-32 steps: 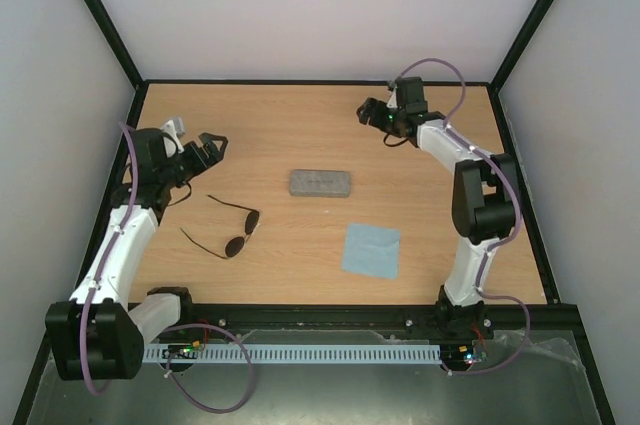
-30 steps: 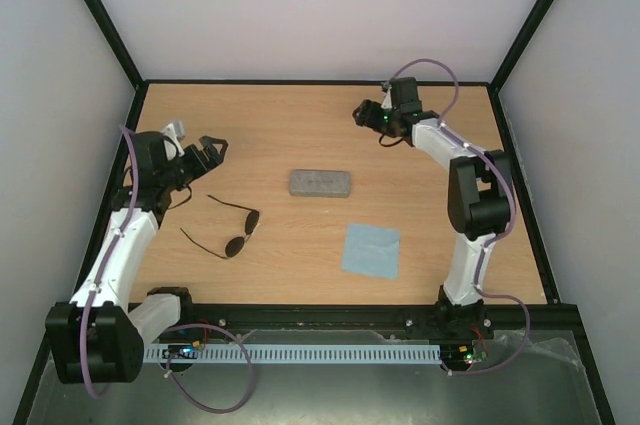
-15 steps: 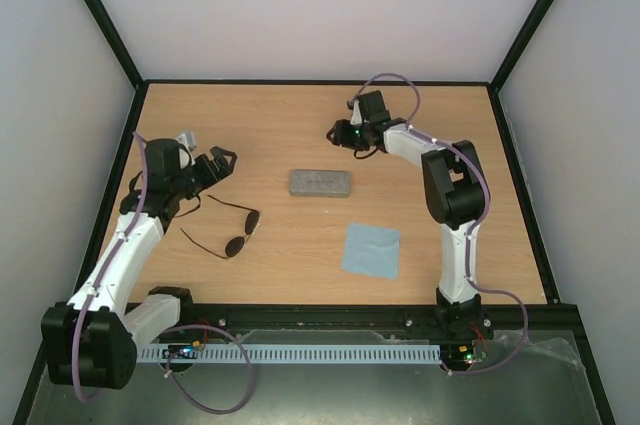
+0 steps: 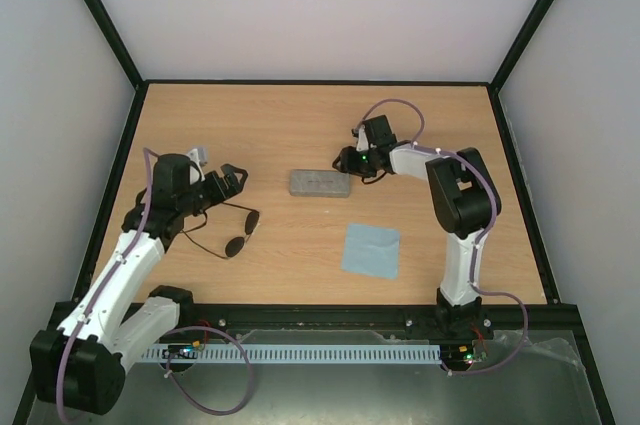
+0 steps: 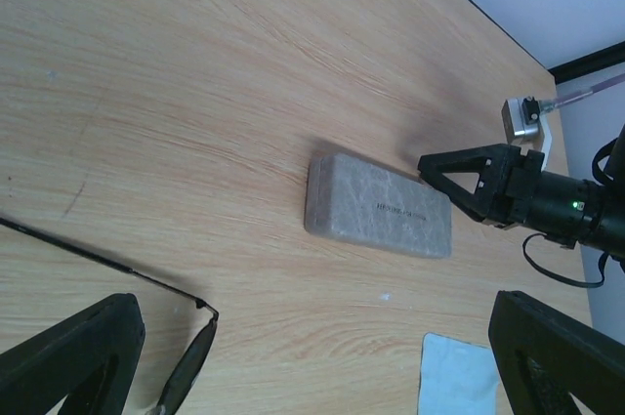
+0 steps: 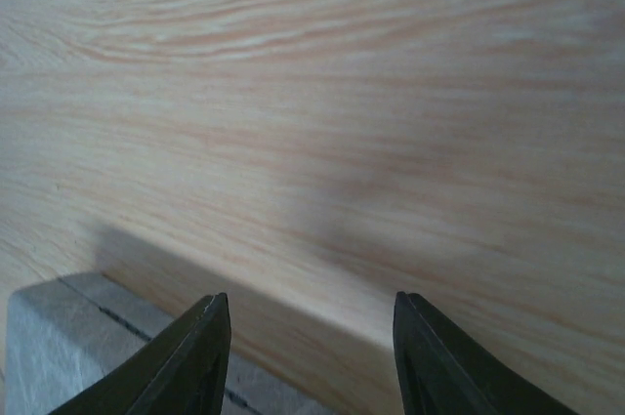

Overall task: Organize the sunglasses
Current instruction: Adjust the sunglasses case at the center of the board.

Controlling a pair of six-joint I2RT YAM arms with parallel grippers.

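Observation:
The sunglasses [image 4: 238, 244] lie open on the wooden table at the left, lenses toward the middle. In the left wrist view one temple arm and a lens [image 5: 184, 378] show at the bottom left. My left gripper [image 4: 228, 185] is open and empty, hovering just behind the sunglasses' far temple arm. My right gripper [image 4: 347, 163] is open and empty, low at the right end of the grey case [image 4: 320, 183]. In the right wrist view my right gripper [image 6: 317, 356] shows only bare wood between its tips, with a corner of the case [image 6: 59, 347] at the lower left.
The grey case also lies in the left wrist view [image 5: 379, 208], with the right gripper's fingers [image 5: 469, 179] at its far end. A light blue cloth [image 4: 371, 250] lies right of centre, near the front. Black frame rails edge the table.
My left gripper has moved right and nearer, closing on the sunglasses. My right arm has swung from the far right back corner inward and down to the case's right end.

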